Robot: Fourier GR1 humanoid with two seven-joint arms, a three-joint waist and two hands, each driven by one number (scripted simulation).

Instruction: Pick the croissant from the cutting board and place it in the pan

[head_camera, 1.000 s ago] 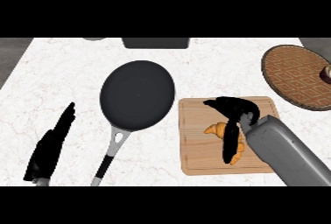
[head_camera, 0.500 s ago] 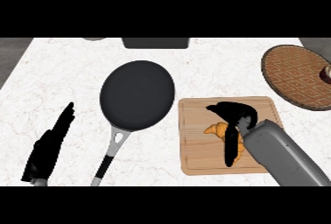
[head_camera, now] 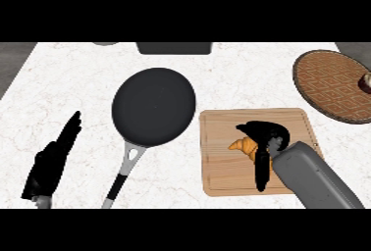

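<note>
An orange croissant (head_camera: 244, 146) lies on the wooden cutting board (head_camera: 221, 166) at the right of the counter. My right hand (head_camera: 264, 133) is curled over it from the right, with the thumb stretched down along the croissant's near side, and hides most of it. The black pan (head_camera: 153, 106) sits left of the board, its grey handle (head_camera: 123, 170) pointing toward me. At the lower left my left hand (head_camera: 54, 159) rests open on the counter, fingers pointing away.
A round brown woven plate (head_camera: 330, 84) sits at the far right edge with a small object on its right rim. A dark rectangular object (head_camera: 174, 47) lies at the back edge, with a grey item (head_camera: 106, 43) left of it.
My right hand has slid slightly toward me and down onto the croissant, fingers curling closer round it. The left hand has shifted slightly left; the pan and board have not moved.
</note>
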